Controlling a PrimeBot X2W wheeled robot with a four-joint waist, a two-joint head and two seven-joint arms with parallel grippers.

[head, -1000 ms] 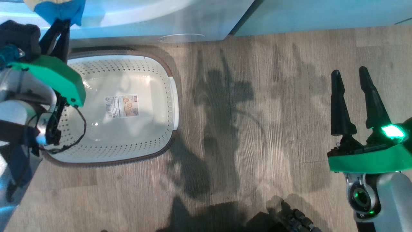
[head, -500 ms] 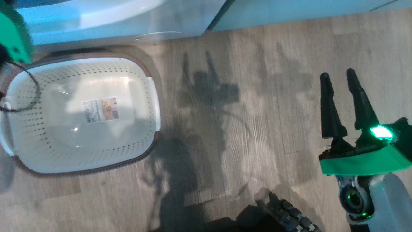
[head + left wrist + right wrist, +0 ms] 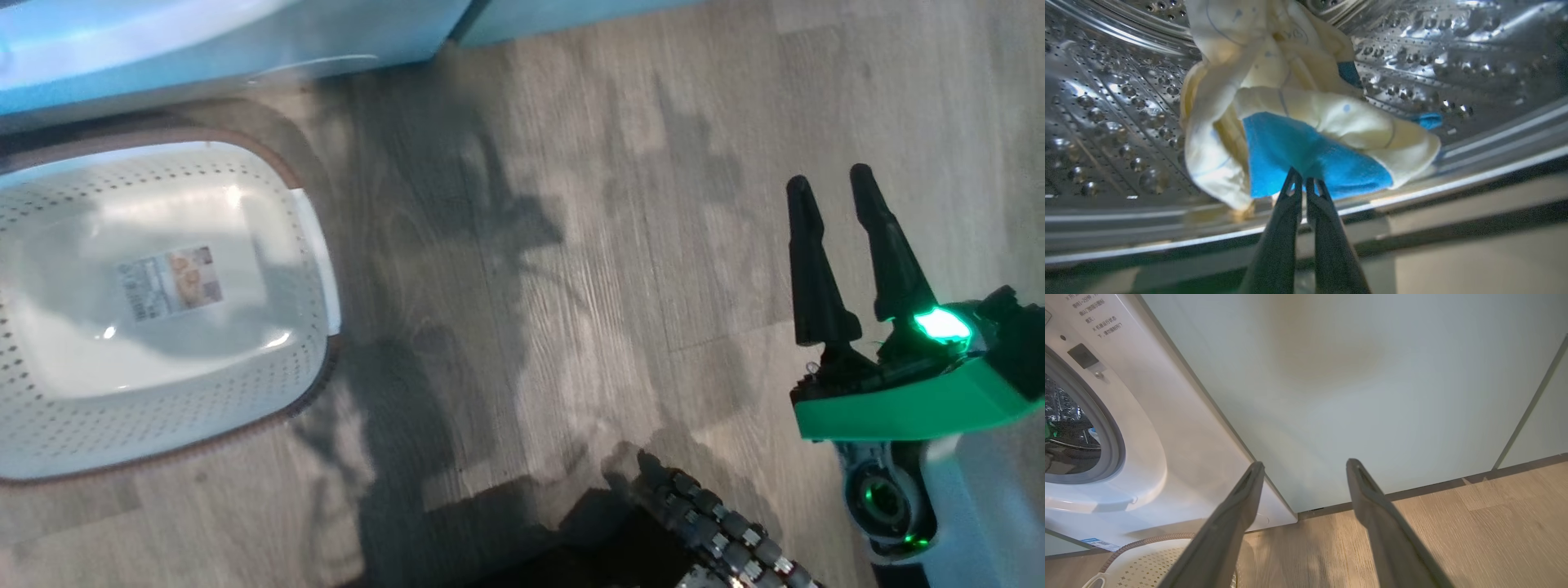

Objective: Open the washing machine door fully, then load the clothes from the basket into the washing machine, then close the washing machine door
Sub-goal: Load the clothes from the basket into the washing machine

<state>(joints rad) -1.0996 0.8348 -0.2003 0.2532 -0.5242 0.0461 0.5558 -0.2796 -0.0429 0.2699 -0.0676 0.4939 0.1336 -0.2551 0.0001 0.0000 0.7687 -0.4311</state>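
Note:
Inside the washing machine's shiny steel drum [image 3: 1106,122], my left gripper [image 3: 1301,179] is shut on the blue trim of the pale yellow clothes [image 3: 1331,118], which hang bunched over the drum's lip. The cream basket [image 3: 163,408] sits on the floor at the left of the head view with only its label [image 3: 170,282] on the bottom. My right gripper [image 3: 829,180] is open over bare floor, far right of the basket, holding nothing. The right wrist view shows that gripper [image 3: 1305,464] facing a pale green cabinet panel, with the washing machine [image 3: 1180,428] and its grey gasket [image 3: 1112,433] at the left. The washing machine door is out of view.
The washing machine's white front [image 3: 204,41] runs along the top left of the head view. Pale green cabinet panels [image 3: 1351,396] stand right of it. Wood floor [image 3: 571,245] spreads between basket and right gripper. My dark base [image 3: 718,531] shows at the bottom.
The head camera has swung, so the basket sits further left in the picture. My left arm, which held the garment above the basket, has left the head view. The right gripper stays open.

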